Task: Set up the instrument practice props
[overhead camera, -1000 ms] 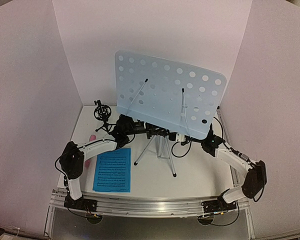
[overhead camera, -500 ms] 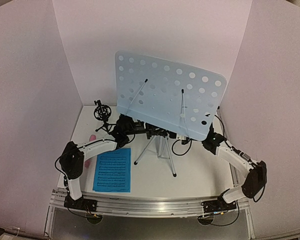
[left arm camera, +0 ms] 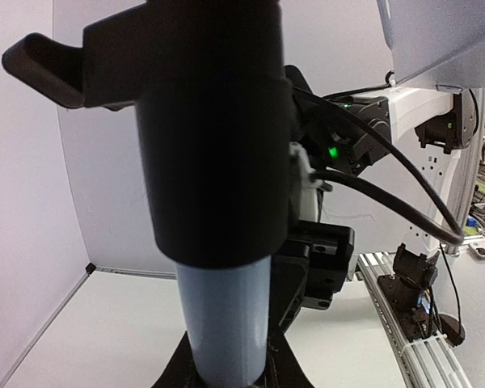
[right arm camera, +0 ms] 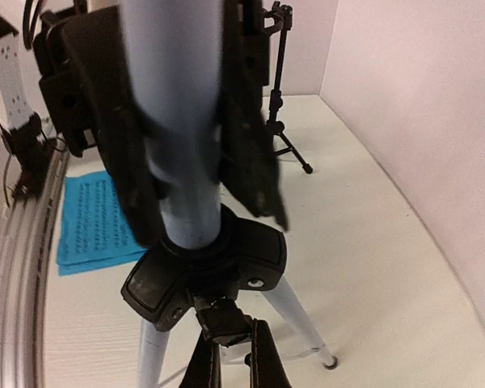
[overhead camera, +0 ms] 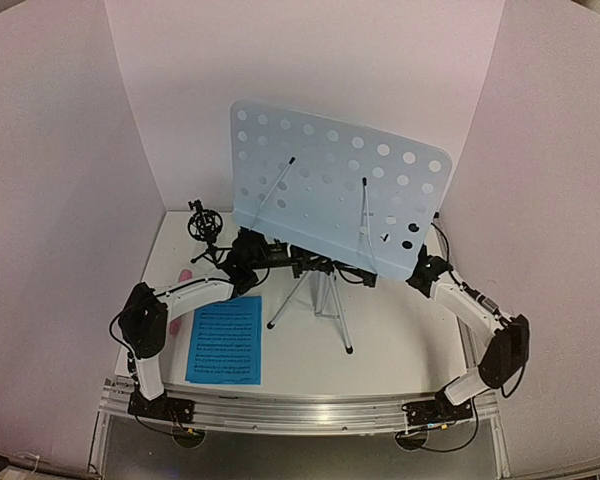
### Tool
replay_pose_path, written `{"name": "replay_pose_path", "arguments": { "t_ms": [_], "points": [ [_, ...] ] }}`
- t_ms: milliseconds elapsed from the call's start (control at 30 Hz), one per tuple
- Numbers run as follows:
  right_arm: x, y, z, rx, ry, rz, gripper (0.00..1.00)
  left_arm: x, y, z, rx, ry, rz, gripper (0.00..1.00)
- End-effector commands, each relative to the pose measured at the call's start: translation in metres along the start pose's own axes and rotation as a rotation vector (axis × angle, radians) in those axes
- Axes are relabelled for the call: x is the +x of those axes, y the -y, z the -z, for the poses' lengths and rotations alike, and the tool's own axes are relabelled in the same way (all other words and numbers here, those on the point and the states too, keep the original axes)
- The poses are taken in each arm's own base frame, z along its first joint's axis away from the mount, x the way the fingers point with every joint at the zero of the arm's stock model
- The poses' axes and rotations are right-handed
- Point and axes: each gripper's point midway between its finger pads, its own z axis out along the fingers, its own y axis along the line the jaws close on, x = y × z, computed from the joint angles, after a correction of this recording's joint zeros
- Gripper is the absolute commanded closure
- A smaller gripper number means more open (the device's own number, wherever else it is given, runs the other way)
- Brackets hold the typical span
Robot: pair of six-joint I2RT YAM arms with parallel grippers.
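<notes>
The pale-blue perforated music stand (overhead camera: 335, 195) stands upright on its silver tripod (overhead camera: 330, 305) mid-table. My left gripper (overhead camera: 298, 264) is shut on the stand's pole (left arm camera: 226, 323), just under a black collar (left arm camera: 210, 121). My right gripper (right arm camera: 232, 330) is shut low in front of the tripod's black hub (right arm camera: 206, 271), its tips at a small black tab; in the top view the stand's desk hides it. A blue sheet-music page (overhead camera: 225, 338) lies flat at front left. The pink microphone (overhead camera: 184, 276) lies behind my left arm. The black tripod mic holder (overhead camera: 205, 228) stands at back left.
White walls close in the table on three sides. An aluminium rail (overhead camera: 300, 412) runs along the near edge. A black cable (left arm camera: 404, 202) hangs from my right arm beside the pole. The tripod's legs (right arm camera: 303, 319) spread over the table's middle.
My right arm has reached further in toward the stand, and its gripper has shut. The left arm and the stand have not moved.
</notes>
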Motion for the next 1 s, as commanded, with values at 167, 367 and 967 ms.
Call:
{"name": "replay_pose_path", "arguments": {
  "t_ms": [167, 367, 967],
  "points": [
    [-0.012, -0.061, -0.006, -0.476, -0.046, -0.776, 1.00, 0.022, -0.002, -0.002, -0.015, -0.038, -0.169, 1.00],
    [-0.006, -0.056, -0.018, -0.519, -0.116, -1.016, 1.00, 0.024, -0.002, -0.001, -0.015, -0.038, -0.173, 1.00],
    [0.016, -0.038, 0.006, -0.205, -0.118, -1.046, 0.71, 0.013, -0.026, -0.002, -0.144, -0.022, -0.272, 1.00]
  ]
}}
